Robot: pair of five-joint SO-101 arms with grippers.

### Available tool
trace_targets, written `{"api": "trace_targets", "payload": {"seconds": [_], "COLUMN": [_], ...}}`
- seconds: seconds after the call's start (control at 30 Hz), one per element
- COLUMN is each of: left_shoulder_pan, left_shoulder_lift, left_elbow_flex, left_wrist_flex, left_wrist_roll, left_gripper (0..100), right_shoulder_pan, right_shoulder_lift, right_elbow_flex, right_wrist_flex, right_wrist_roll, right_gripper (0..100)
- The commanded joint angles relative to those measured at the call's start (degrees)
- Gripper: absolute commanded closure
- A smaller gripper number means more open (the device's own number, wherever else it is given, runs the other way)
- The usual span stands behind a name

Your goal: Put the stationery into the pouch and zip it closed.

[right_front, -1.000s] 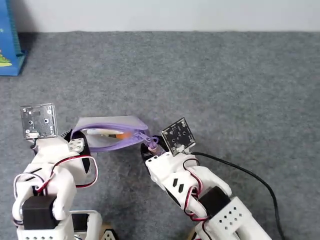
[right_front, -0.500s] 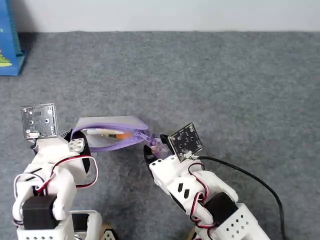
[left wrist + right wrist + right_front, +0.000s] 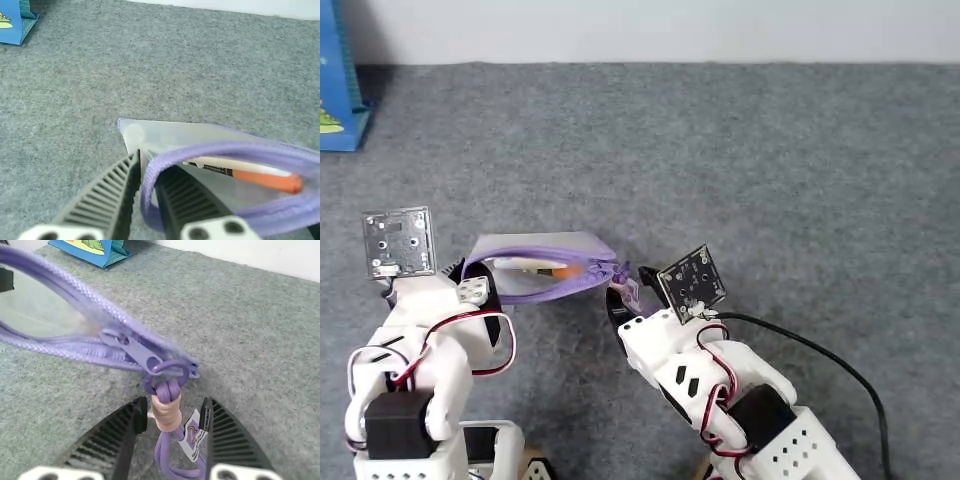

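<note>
While my left fingers [image 3: 110, 190] pinch the pouch [image 3: 200, 137], my open right fingers [image 3: 110, 434] should close squarely on the zipper pull [image 3: 166, 412].

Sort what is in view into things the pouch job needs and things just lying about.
Job: translucent pouch with purple zipper; cream pen with orange end, inside it; purple zipper slider with cord loop; left gripper, clamped on the pouch rim; right gripper, open around the cord.
Lying about: blue printed box; black cable.
</note>
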Motion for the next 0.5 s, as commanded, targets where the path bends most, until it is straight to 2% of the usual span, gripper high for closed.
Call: {"api": "trace_targets", "payload": {"seconds": [0.0, 0.27, 0.47], "left_shoulder_pan": [0.0, 0.0, -0.3], "left_shoulder_lift": [-0.7, -0.7, -0.7], "left_elbow_flex": [-0.4, -0.5, -0.5], "left_wrist_flex": [-1.8, -1.8, -1.8], "left_wrist_roll": [-0.7, -0.7, -0.7], "left_gripper": [99, 99, 99], "right_shoulder_pan": [-0.4, -0.4, 0.0], "right_shoulder_lift": [-0.5, -0.1, 5.9], "right_elbow_flex": [-0.4, 0.3, -0.3], "right_wrist_flex": [-1.5, -4.4, -6.7], "right_wrist_roll": [-0.4, -0.4, -0.4], "right_gripper": [83.1, 83.1, 83.1]}}
